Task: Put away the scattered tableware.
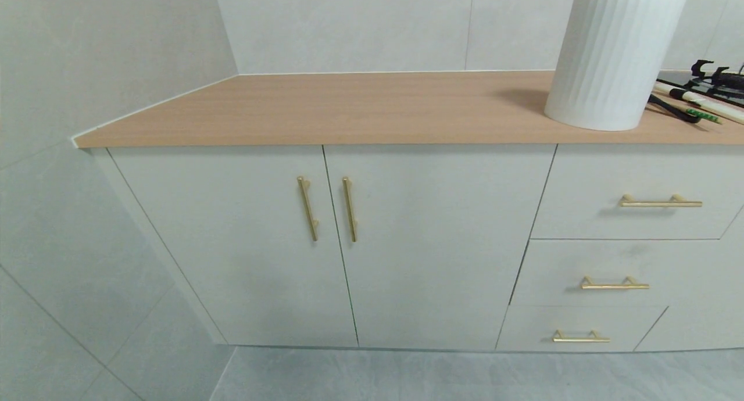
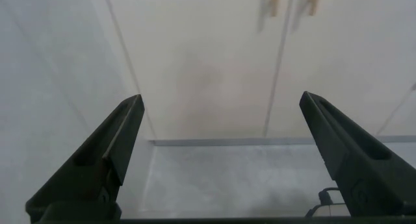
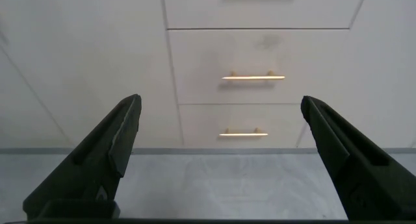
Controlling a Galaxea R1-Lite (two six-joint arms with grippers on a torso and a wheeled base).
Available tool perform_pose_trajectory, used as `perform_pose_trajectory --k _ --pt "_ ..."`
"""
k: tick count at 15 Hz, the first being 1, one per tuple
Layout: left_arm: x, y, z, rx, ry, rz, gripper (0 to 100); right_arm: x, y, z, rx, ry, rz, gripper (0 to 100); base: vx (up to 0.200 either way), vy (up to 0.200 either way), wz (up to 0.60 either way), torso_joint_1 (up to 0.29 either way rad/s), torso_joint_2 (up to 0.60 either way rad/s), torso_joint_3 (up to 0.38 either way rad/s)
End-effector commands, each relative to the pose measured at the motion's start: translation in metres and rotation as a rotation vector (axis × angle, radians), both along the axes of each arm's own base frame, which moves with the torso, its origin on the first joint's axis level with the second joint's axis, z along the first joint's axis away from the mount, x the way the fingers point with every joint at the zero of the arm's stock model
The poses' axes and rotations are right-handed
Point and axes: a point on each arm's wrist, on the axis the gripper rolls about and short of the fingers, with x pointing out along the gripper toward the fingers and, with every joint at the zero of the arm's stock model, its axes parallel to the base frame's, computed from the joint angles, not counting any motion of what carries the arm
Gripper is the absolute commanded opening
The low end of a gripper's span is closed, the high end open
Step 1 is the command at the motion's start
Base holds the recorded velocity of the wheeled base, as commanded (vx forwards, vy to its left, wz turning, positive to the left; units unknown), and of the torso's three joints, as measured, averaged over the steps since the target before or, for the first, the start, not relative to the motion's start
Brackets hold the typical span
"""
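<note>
Spotted scattered tableware [image 1: 697, 101] at far rt end of countertop [image 1: 349, 107], just beside white ribbed holder [image 1: 616, 58]: thin sticks & a dark utensil, lying flat. Found left gripper [image 2: 221, 96] & right gripper [image 3: 220, 98] both spread wide w/ nothing held, low, facing cabinet front [image 1: 407, 244]. Judged pieces light, stiff, prob. slick & prone to roll; best pinched mid-shaft, one at a time.

The left gripper [image 2: 222, 97] has its fingers spread wide, empty. The right gripper [image 3: 221, 97] is likewise spread wide, empty.
</note>
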Motion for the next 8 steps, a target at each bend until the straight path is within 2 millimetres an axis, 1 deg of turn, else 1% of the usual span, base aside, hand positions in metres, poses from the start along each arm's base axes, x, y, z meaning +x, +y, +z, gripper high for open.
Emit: perform_pose_trajectory --k 1,8 --pt "0.0 0.0 0.0 0.0 0.0 0.001 100 0.0 0.0 0.0 0.0 0.0 0.0 100 0.0 -0.2 0.0 0.002 0.01 -0.002" --pt "0.0 0.0 0.0 0.0 0.0 0.001 100 0.0001 0.0 0.0001 0.0 0.002 0.0 100 0.0 -0.2 0.0 0.003 0.0 0.002"
